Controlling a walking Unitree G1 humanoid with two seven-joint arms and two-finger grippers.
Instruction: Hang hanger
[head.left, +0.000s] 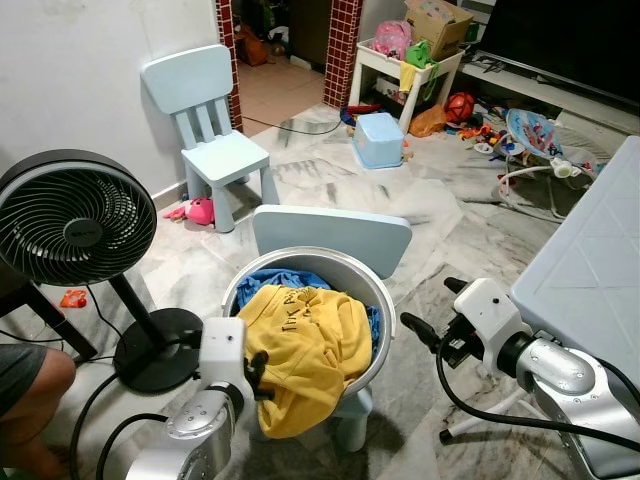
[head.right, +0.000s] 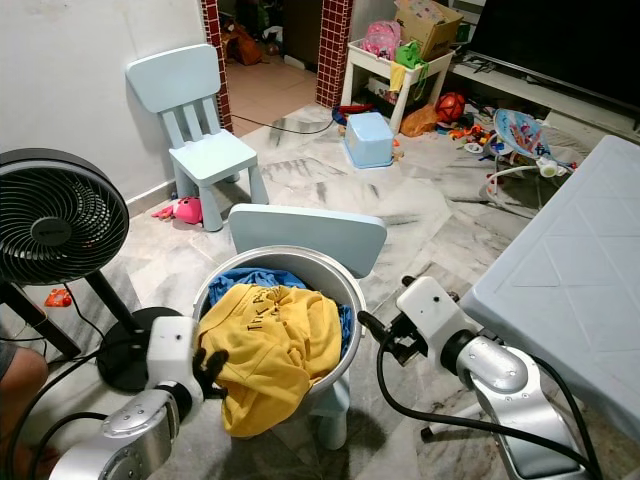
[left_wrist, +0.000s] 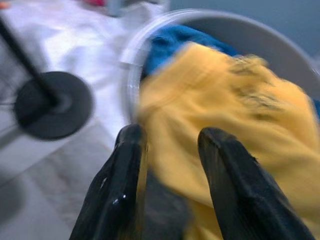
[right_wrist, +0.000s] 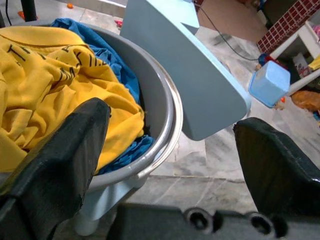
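No hanger anywhere that I can spot. Low centre, a grey basin (head.left: 372, 290) holds a yellow shirt (head.left: 305, 345): soft, light, floppy, best pinched at a bunched fold. The left gripper (left_wrist: 167, 150), fingers apart, hovers above it; the right gripper (right_wrist: 170, 165) gapes beside.

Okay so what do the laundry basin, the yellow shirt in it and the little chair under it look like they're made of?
Basin: likely grey plastic, smooth with a slightly shiny rim. Yellow shirt: soft knit fabric, probably cotton, matte, draping in folds over the rim. Chair: pale blue moulded plastic by its look, one uniform matte colour with rounded edges.
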